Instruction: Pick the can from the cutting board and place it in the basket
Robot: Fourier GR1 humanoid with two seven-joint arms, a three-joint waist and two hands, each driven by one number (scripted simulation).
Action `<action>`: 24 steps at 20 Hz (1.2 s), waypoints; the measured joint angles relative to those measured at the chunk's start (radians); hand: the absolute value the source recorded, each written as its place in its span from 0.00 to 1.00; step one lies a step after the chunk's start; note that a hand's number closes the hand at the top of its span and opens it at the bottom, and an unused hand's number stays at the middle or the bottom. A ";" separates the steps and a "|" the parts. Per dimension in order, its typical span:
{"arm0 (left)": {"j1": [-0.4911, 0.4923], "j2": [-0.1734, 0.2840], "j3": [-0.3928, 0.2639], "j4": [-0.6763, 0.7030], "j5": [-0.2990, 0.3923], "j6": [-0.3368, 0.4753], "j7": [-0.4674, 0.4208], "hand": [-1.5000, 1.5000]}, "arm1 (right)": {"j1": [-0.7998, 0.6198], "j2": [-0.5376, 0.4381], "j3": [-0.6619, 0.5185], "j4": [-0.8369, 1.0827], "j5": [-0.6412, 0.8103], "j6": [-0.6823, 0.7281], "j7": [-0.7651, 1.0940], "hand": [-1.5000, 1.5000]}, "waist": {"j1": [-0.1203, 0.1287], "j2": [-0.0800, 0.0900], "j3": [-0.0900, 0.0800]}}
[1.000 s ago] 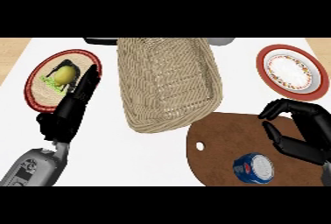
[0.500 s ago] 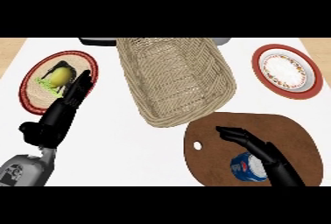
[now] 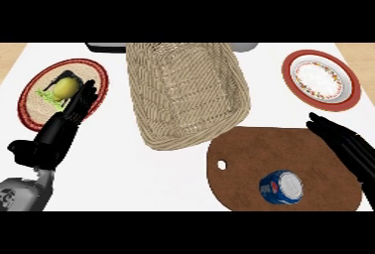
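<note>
A blue can (image 3: 282, 187) with a white top stands upright on the brown cutting board (image 3: 253, 149), toward the board's near right. The empty woven basket (image 3: 187, 94) sits just beyond the board's far left edge. My right hand (image 3: 349, 147) is open, fingers straight and pointing up-left, over the board's right edge. It is to the right of the can and not touching it. My left hand (image 3: 57, 133) rests open at the left, its fingertips over the right side of a red-rimmed plate.
The left plate (image 3: 33, 101) holds a yellow-green fruit (image 3: 64, 88). Another red-rimmed plate (image 3: 322, 79) stands at the far right. Dark objects (image 3: 110, 47) peek out behind the basket at the counter's back edge.
My right hand has moved from over the board beside the can out to the board's right edge. The can stands where it was. The left hand has barely moved.
</note>
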 measured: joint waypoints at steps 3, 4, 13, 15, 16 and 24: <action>-0.004 0.002 0.002 -0.010 0.000 -0.004 0.008 0.50 | 0.004 -0.109 -0.025 -0.075 -0.055 0.141 0.128 0.00 | 0.004 0.002 0.001; -0.005 0.002 0.003 -0.012 0.001 -0.006 0.010 0.50 | -0.002 -0.134 -0.030 -0.090 -0.083 0.182 0.172 0.00 | 0.007 0.003 0.001; 0.019 -0.030 0.002 -0.018 -0.023 -0.012 -0.017 0.50 | -0.054 -0.285 -0.246 -0.189 -0.478 0.437 0.433 0.00 | 0.012 0.006 0.005; 0.012 -0.036 0.007 -0.013 -0.024 -0.016 -0.006 0.50 | -0.047 -0.290 -0.307 -0.189 -0.513 0.468 0.445 0.00 | 0.007 0.006 0.006; 0.009 -0.043 0.007 0.000 -0.032 -0.016 -0.012 0.50 | -0.039 -0.289 -0.336 -0.189 -0.523 0.483 0.444 0.00 | 0.005 0.005 0.006; 0.022 -0.057 0.030 0.011 -0.060 -0.039 -0.028 0.50 | 0.006 -0.205 -0.452 -0.155 -0.556 0.564 0.405 0.00 | 0.012 0.007 0.008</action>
